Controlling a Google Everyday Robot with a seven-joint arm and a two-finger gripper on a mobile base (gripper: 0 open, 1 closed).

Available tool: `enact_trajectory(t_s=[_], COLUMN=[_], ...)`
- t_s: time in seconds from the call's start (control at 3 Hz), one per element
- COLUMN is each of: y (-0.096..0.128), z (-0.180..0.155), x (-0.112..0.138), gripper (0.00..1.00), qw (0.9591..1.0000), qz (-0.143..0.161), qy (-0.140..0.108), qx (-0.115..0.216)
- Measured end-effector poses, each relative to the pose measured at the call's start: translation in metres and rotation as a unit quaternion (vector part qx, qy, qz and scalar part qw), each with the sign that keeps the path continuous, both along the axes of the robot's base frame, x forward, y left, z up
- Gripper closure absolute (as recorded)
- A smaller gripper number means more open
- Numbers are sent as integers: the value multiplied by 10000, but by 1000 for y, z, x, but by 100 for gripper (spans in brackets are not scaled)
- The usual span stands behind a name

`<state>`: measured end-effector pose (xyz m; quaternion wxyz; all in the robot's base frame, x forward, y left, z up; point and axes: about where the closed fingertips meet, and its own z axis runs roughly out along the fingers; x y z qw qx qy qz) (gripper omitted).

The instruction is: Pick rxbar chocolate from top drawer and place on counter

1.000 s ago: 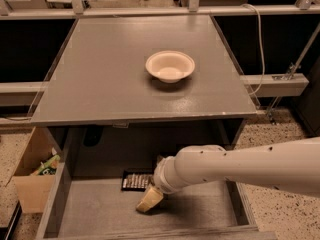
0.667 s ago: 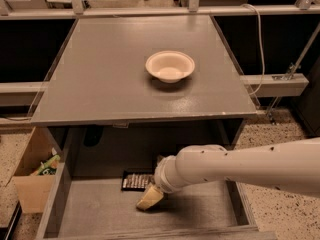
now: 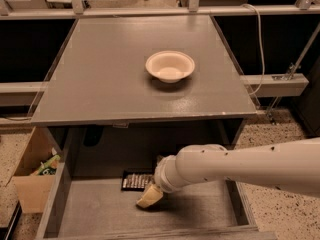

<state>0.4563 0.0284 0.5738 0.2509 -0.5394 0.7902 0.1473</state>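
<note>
1. Chocolate bar [image 3: 135, 180] lies flat on the drawer [image 3: 95, 211] floor, toward the drawer's back, with its long axis across the drawer's width.
2. Gripper [image 3: 150, 196] sits low inside the drawer, just in front of the bar. Spread or closed: cannot tell.
3. Likely next: a short reach toward the drawer's back. The tabletop [image 3: 100, 79] is above the drawer.

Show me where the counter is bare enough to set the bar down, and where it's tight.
The counter is bare left of, in front of and behind the bowl. Tight: the middle of the drawer, where the gripper hangs close by the bar; its left floor is free.
</note>
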Motion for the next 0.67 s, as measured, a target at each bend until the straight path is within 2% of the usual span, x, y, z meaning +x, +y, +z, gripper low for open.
enact_trajectory(t_s=[0.33, 0.67], y=[0, -1], z=[19, 22], x=[0, -2], gripper=[100, 100], qw=[10000, 10000], qz=[2, 61], qy=[0, 46], qx=[0, -21])
